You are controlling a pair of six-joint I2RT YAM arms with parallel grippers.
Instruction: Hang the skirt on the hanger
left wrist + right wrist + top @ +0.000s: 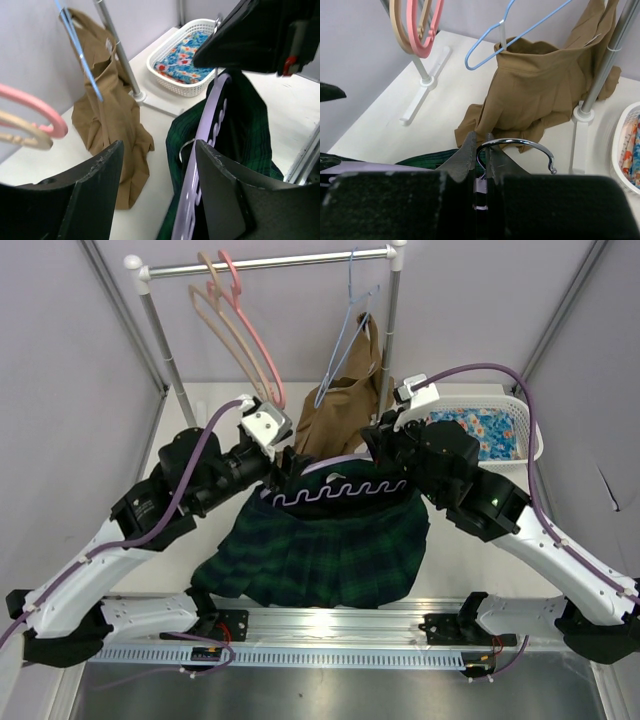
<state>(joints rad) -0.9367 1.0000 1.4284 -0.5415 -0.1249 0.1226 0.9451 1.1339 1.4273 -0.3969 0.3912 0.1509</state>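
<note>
The skirt (320, 550) sits mid-scene between the two arms, its plaid pleats spreading down over the bench (455, 570) towards the near edge. Its dark waistband lies along the wavy bar of the hanger (340, 490). Whether the fabric wraps round the bar cannot be told from above. The right claw (479, 137) is closed on the stem of the hanger's metal hook (520, 145), with the hook curving out past the fingertips. The lavender bar shows just under the fingers, with green plaid behind it. The left claw (159, 147) is open, its two dark fingers (95, 190) spread wide with nothing between them. The lavender bar runs just beside the inner face of its right finger, and the skirt hangs next to it. Behind the skirt a tan garment (540, 95) hangs from a thin blue hanger (495, 40), its lower part crumpled on the bench at the foot of the rack's right post. The pink hanger (427, 30) and tan hanger (400, 25) hang together near the left end of the rail (270, 262). A white basket (520, 415) stands at the far right of the bench, holding a blue floral cloth (485, 430), well apart from the skirt.
</note>
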